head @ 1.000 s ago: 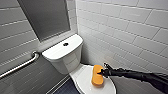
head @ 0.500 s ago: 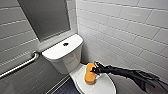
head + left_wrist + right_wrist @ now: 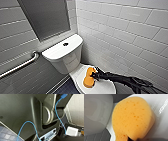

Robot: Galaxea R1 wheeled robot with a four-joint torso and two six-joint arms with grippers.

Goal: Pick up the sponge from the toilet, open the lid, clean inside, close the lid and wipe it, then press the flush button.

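Nearest the camera, the black right gripper [image 3: 95, 74] is clamped on the orange-yellow rounded block sponge [image 3: 88, 78], which rests on the closed white glossy oval lid [image 3: 78, 75]. Behind it, a small dark round flush button [image 3: 65, 44] sits in the white ceramic toilet's [image 3: 67, 62] tank top.

Sponge [image 3: 132, 117]: orange foam, matt, open-pored, rough. Lid [image 3: 105, 86]: white plastic, smooth, glossy, glare streaks. Toilet tank [image 3: 62, 53]: glazed ceramic, glossy. Grab bar [image 3: 20, 65]: bare metal, satin sheen. Wall tiles [image 3: 125, 32]: white, smooth, slight sheen. Right gripper [image 3: 93, 75]: black, matt.
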